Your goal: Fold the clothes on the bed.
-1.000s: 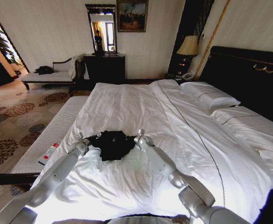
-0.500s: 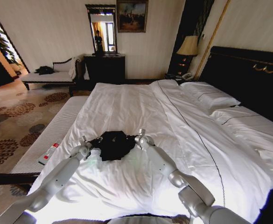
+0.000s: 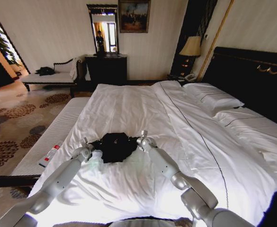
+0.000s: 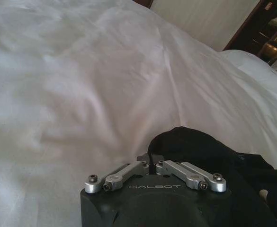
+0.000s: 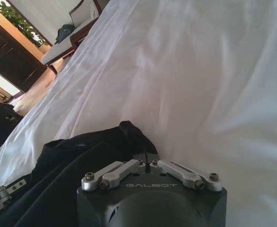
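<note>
While both arms reach forward over the bed (image 3: 185, 137), you see the black T-shirt (image 3: 113, 145) bunched in a small heap on the white duvet, directly between the two end effectors. The left end effector (image 3: 94, 143) sits at the shirt's left edge, and the right end effector (image 3: 137, 139) sits at its right edge; each touches the fabric.

In the left wrist view, your left end effector (image 4: 151, 159) has its fingers drawn together on a fold of the T-shirt (image 4: 209, 156), with the linkage bars angled inward toward the pinch. The rest of the dark cloth spreads away to one side of this end effector, and rumpled white duvet (image 4: 81, 94) lies beyond it.

In the right wrist view, your right end effector (image 5: 146, 157) is likewise clamped on a raised corner of the T-shirt (image 5: 81, 165), which peaks just past the fingertips. The cloth trails from there toward the left end effector (image 5: 1, 195), seen farther off at the shirt's opposite edge.

Beyond both end effectors the duvet runs smooth; the pillows (image 3: 214, 97) and the dark headboard (image 3: 252, 80) stand well apart on the right end effector's side. A padded bench (image 3: 53, 137) lies along the bed's edge on the left end effector's side.
</note>
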Controlling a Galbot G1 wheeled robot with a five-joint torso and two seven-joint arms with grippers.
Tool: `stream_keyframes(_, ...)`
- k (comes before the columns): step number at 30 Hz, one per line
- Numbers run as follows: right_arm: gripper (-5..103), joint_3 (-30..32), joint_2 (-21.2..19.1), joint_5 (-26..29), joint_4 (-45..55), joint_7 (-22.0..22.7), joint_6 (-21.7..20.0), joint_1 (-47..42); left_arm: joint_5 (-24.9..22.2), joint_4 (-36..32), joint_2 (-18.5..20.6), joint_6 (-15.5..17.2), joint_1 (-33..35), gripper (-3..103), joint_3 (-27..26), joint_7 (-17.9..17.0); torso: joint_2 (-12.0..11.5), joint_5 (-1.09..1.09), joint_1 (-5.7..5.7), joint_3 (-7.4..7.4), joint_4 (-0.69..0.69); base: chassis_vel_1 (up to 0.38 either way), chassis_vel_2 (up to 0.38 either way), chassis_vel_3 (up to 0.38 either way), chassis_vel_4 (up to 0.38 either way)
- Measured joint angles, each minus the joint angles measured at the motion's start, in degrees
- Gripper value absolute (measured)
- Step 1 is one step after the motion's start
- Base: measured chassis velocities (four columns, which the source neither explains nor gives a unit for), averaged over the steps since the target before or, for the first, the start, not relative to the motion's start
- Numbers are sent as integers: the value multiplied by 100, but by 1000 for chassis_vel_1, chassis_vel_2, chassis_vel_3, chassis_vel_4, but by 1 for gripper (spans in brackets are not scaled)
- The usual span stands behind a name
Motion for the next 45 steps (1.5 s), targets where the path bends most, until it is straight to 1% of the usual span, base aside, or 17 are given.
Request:
stream_keyframes(13, 0, 0, -31, 82, 103, 45, -8, -29, -29, -213, 81, 0, 67, 0, -56, -61, 0, 0, 0, 0, 0, 0, 0, 0, 0)
stream_keyframes(17, 0, -1, -88, 169, 300, 97, -8, -72, -82, -528, 173, -4, 130, 0, -157, -103, 0, 0, 0, 0, 1, 0, 0, 0, 0)
stream_keyframes(20, 0, -34, -218, 412, 797, 227, -53, -120, -215, -1179, 405, -11, 309, 0, -345, -175, 0, 0, 0, 0, -2, 0, 0, 0, 0)
stream_keyframes(22, 0, -41, -235, 459, 874, 249, -62, -121, -227, -1279, 450, -12, 355, 0, -394, -191, 0, 0, 0, 0, -1, 0, 0, 0, 0)
stream_keyframes(24, 0, -113, -296, 581, 1099, 318, -72, -110, -258, -1599, 621, -44, 583, 0, -616, -264, 0, 0, 0, 0, -1, 0, 0, 0, 0)
stream_keyframes(25, 0, -159, -330, 631, 1197, 348, -73, -93, -280, -1740, 702, -65, 698, 0, -729, -278, 0, -1, 0, 0, 3, 0, 0, 0, 0)
stream_keyframes(26, 0, -159, -330, 631, 1197, 348, -73, -93, -280, -1740, 702, -65, 698, 0, -729, -278, 0, -1, 0, 0, 3, 0, 0, 0, 0)
stream_keyframes(28, 0, -226, -472, 897, 1561, 494, -110, -52, -366, -2094, 948, -100, 982, 0, -1016, -291, 0, -1, 0, 0, 3, 0, 0, 0, 0)
stream_keyframes(30, 0, -229, -515, 974, 1666, 541, -126, -44, -378, -2153, 995, -102, 1030, 0, -1064, -294, 0, -1, 0, 0, 3, 0, 0, 0, 0)
stream_keyframes(33, 0, -231, -754, 1360, 2188, 770, -185, 6, -451, -2420, 1200, -104, 1194, 0, -1394, -334, 0, -1, 0, 0, -1, 0, 0, 0, 0)
stream_keyframes(35, 0, -228, -900, 1531, 2478, 889, -191, 45, -468, -2612, 1316, -123, 1240, 0, -1576, -346, 0, -1, 0, 0, 0, 0, 0, 0, 0)
stream_keyframes(39, 0, -224, -1003, 1637, 2656, 980, -197, 79, -537, -2798, 1409, -123, 1259, 0, -1709, -365, 0, 0, 0, 0, 1, 0, 0, 0, 0)
stream_keyframes(40, 0, -212, -1127, 1782, 2849, 1077, -214, 129, -605, -3003, 1512, -124, 1253, 0, -1815, -398, 0, 0, 0, 0, 1, 0, 0, 0, 0)
stream_keyframes(41, 0, -120, -1552, 2188, 3427, 1380, -236, 322, -811, -3507, 1788, -103, 1048, 0, -1960, -595, 0, 1, 0, 0, -1, 0, 0, 0, 0)
stream_keyframes(42, 0, -92, -1758, 2311, 3627, 1476, -235, 429, -942, -3714, 1923, -82, 996, 0, -2028, -649, 0, 0, 0, 0, -1, 0, 0, 0, 0)
stream_keyframes(43, 0, -92, -1758, 2311, 3627, 1476, -235, 429, -942, -3714, 1923, -82, 996, 0, -2028, -649, 0, 0, 0, 0, -1, 0, 0, 0, 0)
stream_keyframes(45, 0, -49, -2025, 2506, 3874, 1596, -234, 611, -1096, -3937, 2103, -66, 950, 0, -2135, -682, 0, 1, 0, 0, 0, 0, 0, 0, 0)
